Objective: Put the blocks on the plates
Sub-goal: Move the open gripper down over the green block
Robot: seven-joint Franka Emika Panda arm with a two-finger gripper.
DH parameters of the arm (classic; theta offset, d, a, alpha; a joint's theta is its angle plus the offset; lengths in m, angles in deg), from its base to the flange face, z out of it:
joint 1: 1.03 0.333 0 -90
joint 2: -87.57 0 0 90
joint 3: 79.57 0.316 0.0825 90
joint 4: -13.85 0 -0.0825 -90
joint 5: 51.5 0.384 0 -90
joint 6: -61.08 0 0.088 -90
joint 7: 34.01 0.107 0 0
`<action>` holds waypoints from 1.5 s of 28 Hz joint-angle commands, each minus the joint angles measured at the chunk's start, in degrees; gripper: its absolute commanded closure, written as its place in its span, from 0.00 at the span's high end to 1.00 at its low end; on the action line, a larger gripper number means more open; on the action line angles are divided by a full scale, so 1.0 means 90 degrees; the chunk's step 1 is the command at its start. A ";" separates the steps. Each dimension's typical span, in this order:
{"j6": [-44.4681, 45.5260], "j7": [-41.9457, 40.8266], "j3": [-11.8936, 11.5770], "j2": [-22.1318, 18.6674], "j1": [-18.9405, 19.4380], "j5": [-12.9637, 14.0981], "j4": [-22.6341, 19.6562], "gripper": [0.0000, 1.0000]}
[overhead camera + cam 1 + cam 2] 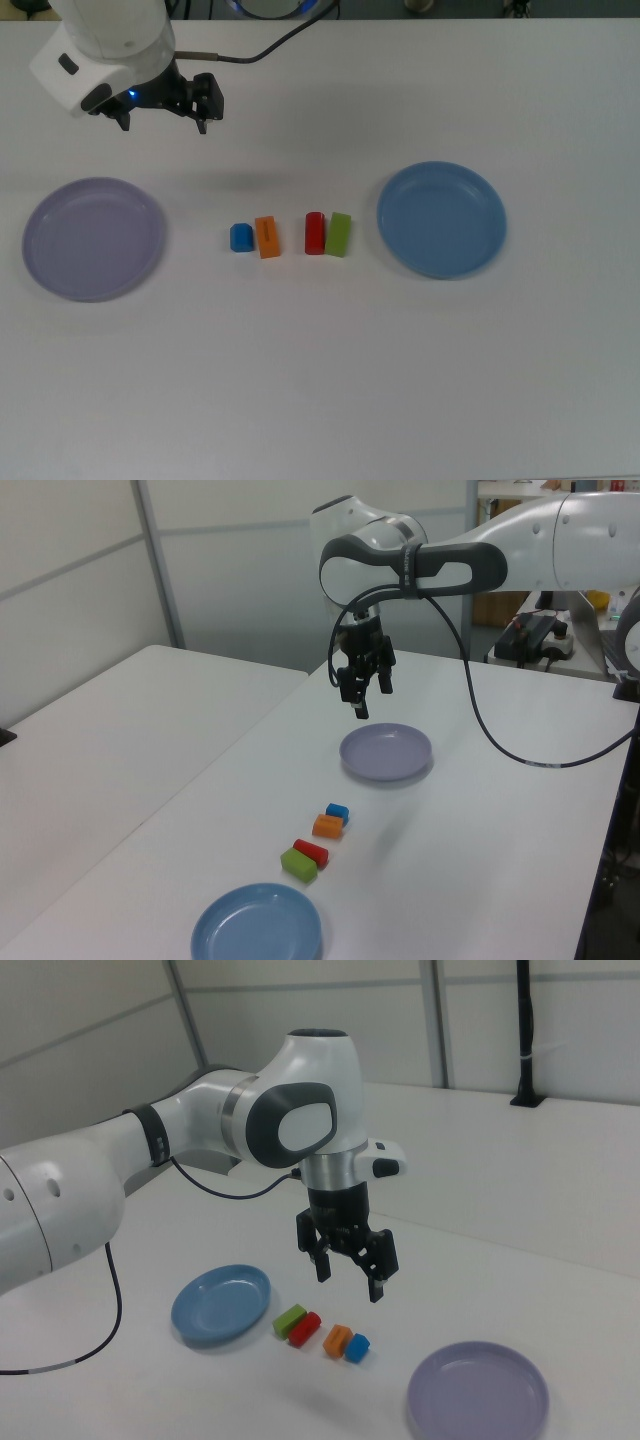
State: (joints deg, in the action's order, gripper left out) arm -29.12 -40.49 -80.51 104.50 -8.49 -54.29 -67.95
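Four little blocks sit in a row in the middle of my white desk point(330, 380), none of them on a plate yet. Going by the top view's left to right: blue block point(241, 237), orange block point(267, 237), then a small gap, then red block point(314, 233) and green block point(339, 234). Blue and orange are touching or just about, same for red and green, which look pressed side by side.

The lavender plate point(93, 239) is off at the top view's left, well apart from the blue block, and has nothing in it. The light blue plate point(441, 219) is at the top view's right, just beside the green block but not touching it. Also bare.

My tool point(348, 1264) hangs up in the air, fingers pointing down and spread apart, nothing between them. In the top view it's up near the far edge, above the desk beyond the lavender plate. In the right view it floats over the row of blocks, clear of them. A black cable point(500, 740) loops from my arm down over the desk in the left view.
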 commanded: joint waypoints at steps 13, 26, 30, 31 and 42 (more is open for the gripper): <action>-0.0172 0.1392 0.0027 0.0004 0.0457 -0.0150 -0.0092 1.00; -0.0651 0.2946 0.0027 0.0551 0.1317 0.0104 -0.0160 1.00; -0.0895 0.3414 0.0027 0.0717 0.1522 0.0114 -0.0219 1.00; -0.0973 0.3531 0.0027 0.0737 0.1541 0.0114 -0.0228 1.00; -0.1384 0.4109 0.0213 0.1088 0.1600 0.0475 -0.0297 1.00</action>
State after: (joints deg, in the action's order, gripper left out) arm -39.17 -5.00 -78.86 113.60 5.68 -52.29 -69.56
